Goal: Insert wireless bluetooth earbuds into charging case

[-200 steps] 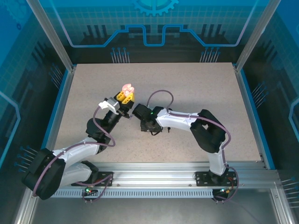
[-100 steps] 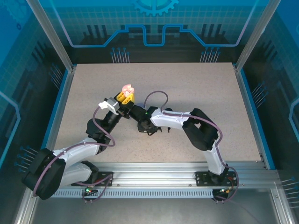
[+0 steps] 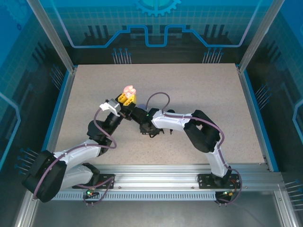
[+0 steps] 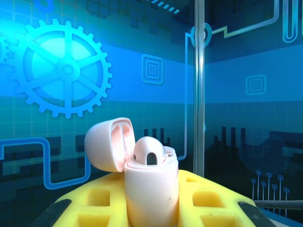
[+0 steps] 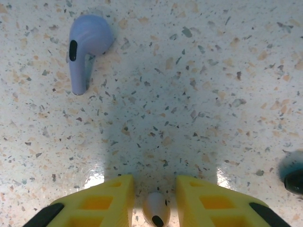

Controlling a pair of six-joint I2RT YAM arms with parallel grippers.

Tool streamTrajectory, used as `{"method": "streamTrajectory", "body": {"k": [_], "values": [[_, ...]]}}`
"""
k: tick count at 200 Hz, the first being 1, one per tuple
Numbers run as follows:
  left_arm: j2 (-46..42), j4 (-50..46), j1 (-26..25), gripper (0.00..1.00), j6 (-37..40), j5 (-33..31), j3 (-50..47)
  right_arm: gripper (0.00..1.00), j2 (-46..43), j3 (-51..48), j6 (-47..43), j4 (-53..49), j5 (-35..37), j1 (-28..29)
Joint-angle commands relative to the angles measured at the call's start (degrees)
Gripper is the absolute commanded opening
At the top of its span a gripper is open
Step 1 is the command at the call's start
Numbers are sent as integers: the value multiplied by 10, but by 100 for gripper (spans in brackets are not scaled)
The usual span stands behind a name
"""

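The left claw [image 3: 127, 99] is raised off the speckled surface [image 3: 199, 90], near its middle. Its yellow fingers [image 4: 97, 204] are pressed against the sides of a pale pink charging case [image 4: 152, 191]. From above, the case [image 3: 129, 89] pokes out past the fingertips. The left wrist camera shows it standing upright with its lid [image 4: 108, 144] swung open to the left. One pale pink earbud [image 4: 148, 151] is seated in the body, its rounded head rising above the rim.

The right arm reaches across from the right, so that the right claw [image 3: 138, 115] sits just beside the left one, low over the surface. In the right wrist view its yellow fingers [image 5: 102, 201] stand a little apart, with a second pale pink earbud [image 5: 155, 213] between them at the bottom edge. A thin gap shows on either side of that bud, and I cannot tell whether the claw [image 5: 155, 183] grips it or merely straddles it.

A lavender earbud [image 5: 84, 47] lies on the surface well ahead of the right claw and to its left, stem pointing back toward the camera. A dark, blurred object [image 5: 293, 176] sits at the right edge of that view, too unclear to name.
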Motion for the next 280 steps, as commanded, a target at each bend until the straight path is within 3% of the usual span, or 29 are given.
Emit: {"method": "streamTrajectory", "body": {"k": [1,76,177,280], "values": [[2,27,3,0,-9,-1,-4,28,23,2,13,-8,-1,17],[8,26,3,0,-13,2,-3,15,-3,-18,17,16,7,22],[12,19,4,0,-22,6,7,13,-135,-82,1,47,53,5],[23,1,3,0,-23,43,16,13,-304,-104,-84,82,46,-68]]}}
